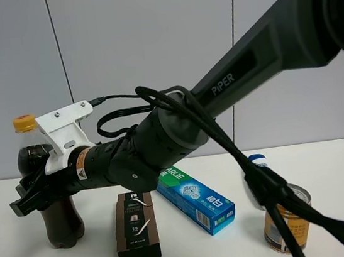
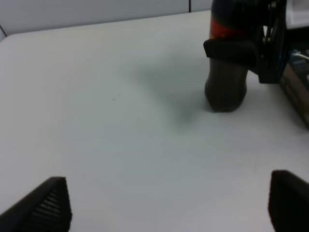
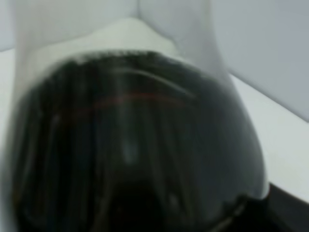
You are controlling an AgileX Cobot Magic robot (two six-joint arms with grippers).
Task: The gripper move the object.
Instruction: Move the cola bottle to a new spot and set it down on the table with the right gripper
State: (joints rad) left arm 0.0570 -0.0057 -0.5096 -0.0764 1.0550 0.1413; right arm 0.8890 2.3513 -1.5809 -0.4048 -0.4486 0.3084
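Right pincer (image 1: 30, 196) looks clamped on the cola bottle (image 1: 63, 225) at the frame's lower left. It's grabbed but standing on the surface (image 1: 189, 256), so the move itself is left. Left wrist view adds the left pincer (image 2: 169, 195), wide open and empty — the high camera misses it.

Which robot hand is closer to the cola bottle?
The right gripper: its jaws are around the cola bottle at its middle. The left gripper is open over the table, well away from it.
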